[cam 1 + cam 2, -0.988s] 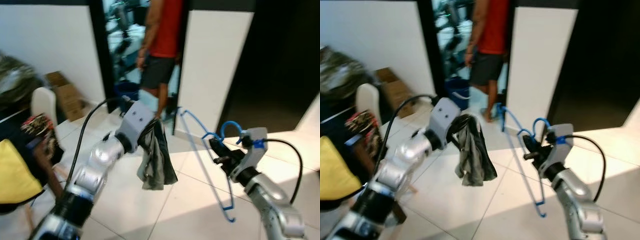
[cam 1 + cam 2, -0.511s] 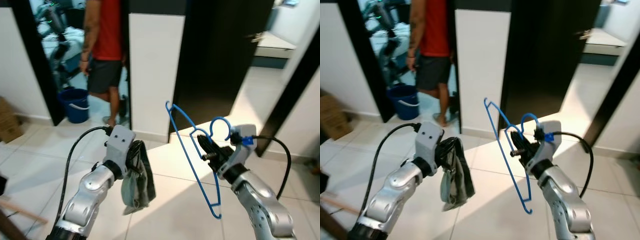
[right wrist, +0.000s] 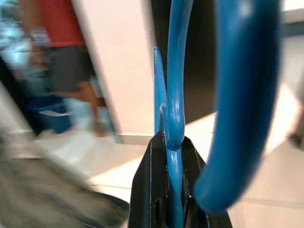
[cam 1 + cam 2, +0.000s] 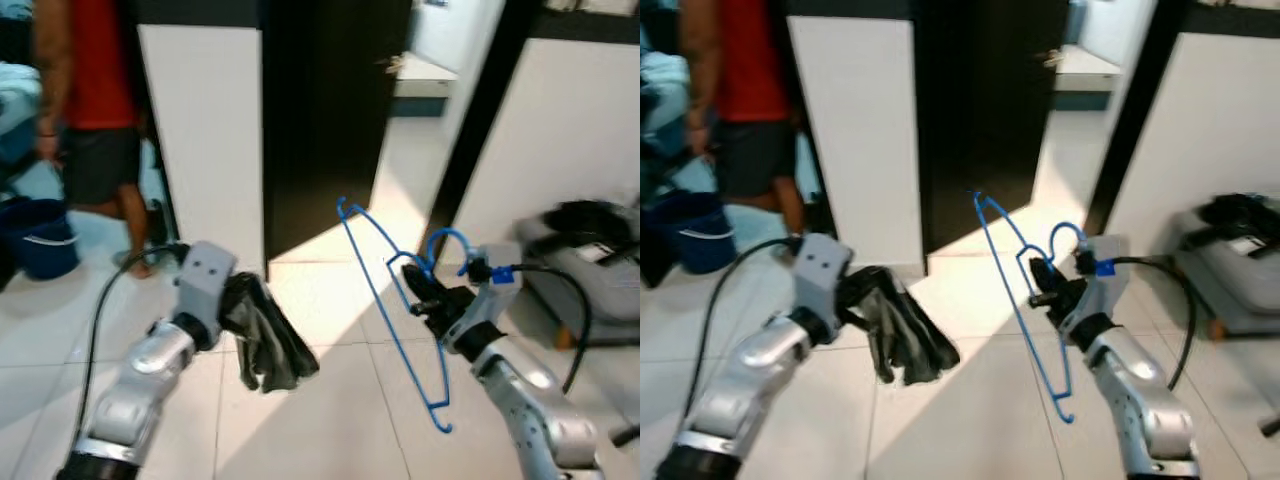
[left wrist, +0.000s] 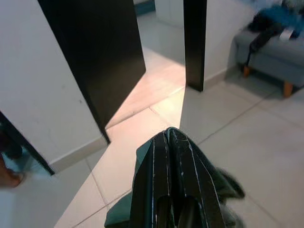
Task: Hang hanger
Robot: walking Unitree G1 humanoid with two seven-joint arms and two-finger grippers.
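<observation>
A blue wire hanger [image 4: 385, 300] hangs in the air ahead of me, tilted, its hook [image 4: 447, 246] curling up by the wrist. My right gripper [image 4: 418, 293] is shut on the hanger near its neck; in the right wrist view the fingers [image 3: 152, 190] clamp the blue wire [image 3: 174, 118]. My left gripper [image 4: 232, 300] is shut on a dark grey-green cloth [image 4: 268, 345], which droops below it. The left wrist view shows the cloth [image 5: 142, 199] pinched between the two fingers [image 5: 161, 185].
A person in a red shirt [image 4: 85, 90] stands at the left by a blue bucket [image 4: 35, 245]. A white wall panel [image 4: 205, 130] and a dark doorway [image 4: 320, 110] lie ahead. A grey couch with dark clothes [image 4: 590, 260] is at the right. Tiled floor [image 4: 330, 420] is below.
The camera has turned to the right: the person and bucket slid left and the couch came into view. Both grippers keep their holds; the cloth swings out to the right.
</observation>
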